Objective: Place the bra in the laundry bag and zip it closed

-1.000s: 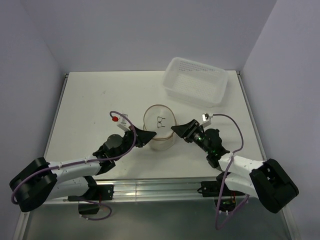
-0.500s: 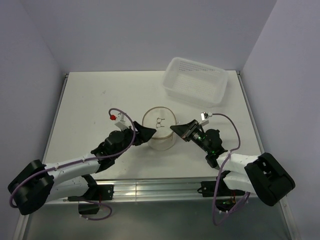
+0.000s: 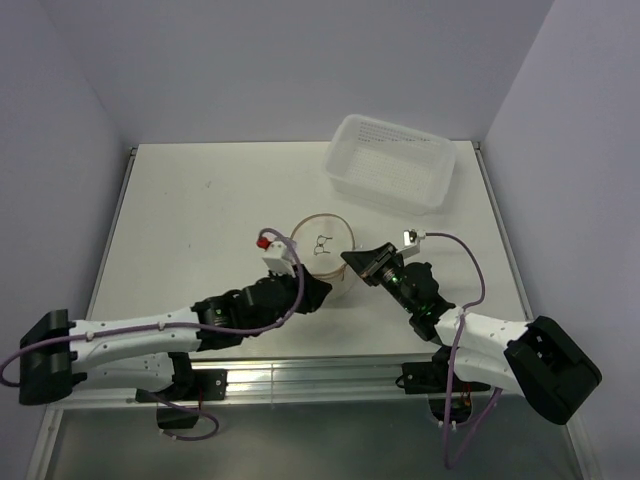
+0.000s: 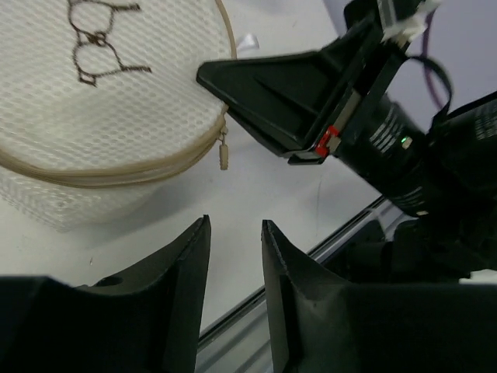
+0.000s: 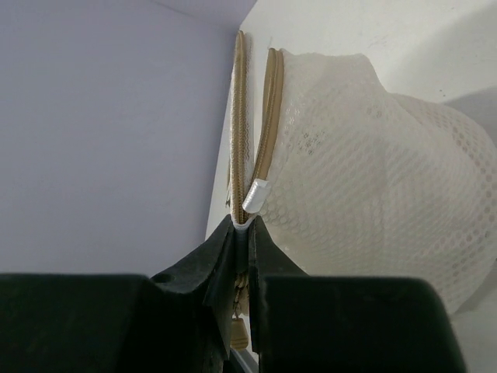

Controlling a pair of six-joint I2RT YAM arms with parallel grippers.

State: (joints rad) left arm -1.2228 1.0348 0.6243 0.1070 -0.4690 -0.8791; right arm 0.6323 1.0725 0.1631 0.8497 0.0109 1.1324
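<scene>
The laundry bag stands upright mid-table, a round mesh drum with a beige zip rim and a bra icon on its lid. My right gripper is shut on the bag's rim at its right side, pinching the beige tape just below a small white loop. The zip pull hangs on the near side of the rim. At the bag's near side, my left gripper is open, with only bare table between its fingers. The bra is hidden from every view.
A white perforated plastic basket sits at the back right of the table. Purple walls close in the back and both sides. The metal rail of the table's near edge runs on the near side of my left gripper.
My left gripper let go at the bag's left side, swung round to its near front and now stands partly open. My right gripper closed on the bag's rim.
</scene>
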